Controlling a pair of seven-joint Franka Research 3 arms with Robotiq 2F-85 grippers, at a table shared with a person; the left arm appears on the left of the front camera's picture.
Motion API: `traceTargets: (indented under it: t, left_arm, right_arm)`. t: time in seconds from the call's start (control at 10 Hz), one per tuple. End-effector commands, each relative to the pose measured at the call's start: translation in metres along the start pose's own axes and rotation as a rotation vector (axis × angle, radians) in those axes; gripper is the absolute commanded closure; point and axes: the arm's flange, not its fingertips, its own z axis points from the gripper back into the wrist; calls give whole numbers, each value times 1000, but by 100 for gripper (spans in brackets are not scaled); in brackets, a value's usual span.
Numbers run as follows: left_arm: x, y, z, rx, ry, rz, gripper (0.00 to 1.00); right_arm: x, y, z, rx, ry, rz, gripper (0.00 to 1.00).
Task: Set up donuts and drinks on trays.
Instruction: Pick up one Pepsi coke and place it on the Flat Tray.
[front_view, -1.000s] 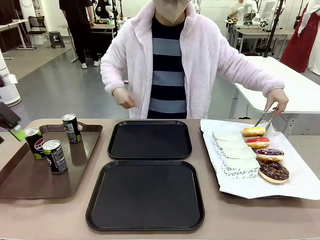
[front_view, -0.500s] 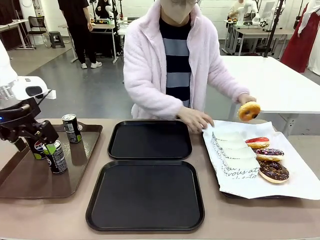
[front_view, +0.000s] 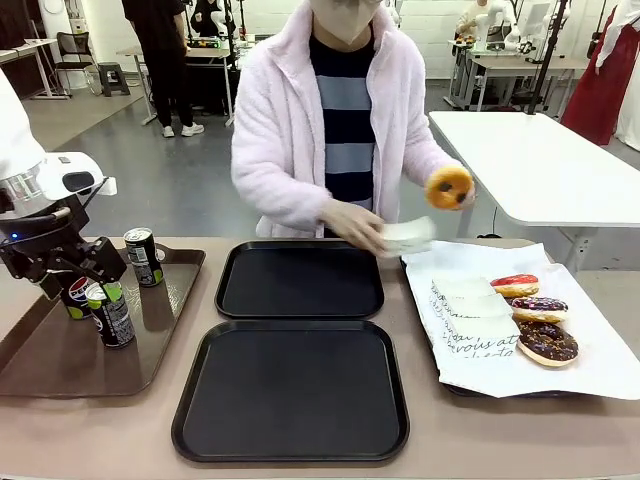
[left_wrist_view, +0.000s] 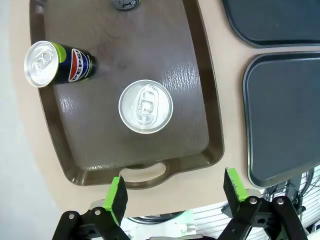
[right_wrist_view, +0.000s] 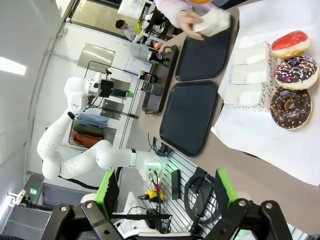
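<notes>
Orange-iced ring donut (front_view: 449, 186) has risen, held by person (front_view: 290, 130), toward far black plastic tray (front_view: 300, 282); left gripper (left_wrist_view: 175, 189), open, hovers over silver-topped black can (left_wrist_view: 145, 106) on brown tray (left_wrist_view: 100, 150); centre jaws before descending.

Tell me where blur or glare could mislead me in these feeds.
Front view: the lifted donut and the person's other hand are motion-blurred. Left wrist view: glare streaks the brown tray; can tops are readable. Right wrist view: rolled sideways, yet sharp.

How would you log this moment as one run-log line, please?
left gripper open over can on brown tray | right gripper open | person holds orange donut and paper holder | three donuts on paper
</notes>
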Motion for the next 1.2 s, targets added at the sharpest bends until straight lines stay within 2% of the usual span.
traceTargets:
  t: [0.0,0.2,0.5,0.7,1.1]
  left_arm:
    - [-4,2,3,14,5,-10,0]
    - [11,6,-5,16,-23,40,0]
    - [26,4,-23,138,-96,62,0]
    - [38,3,-42,172,-95,91,0]
    - [61,13,-70,163,-65,171,0]
  right_arm:
    - [3,-1,1,26,-13,23,0]
    - [3,-1,1,26,-13,23,0]
    - [3,-1,1,26,-13,23,0]
    - [3,-1,1,26,-13,23,0]
    - [3,-1,1,26,-13,23,0]
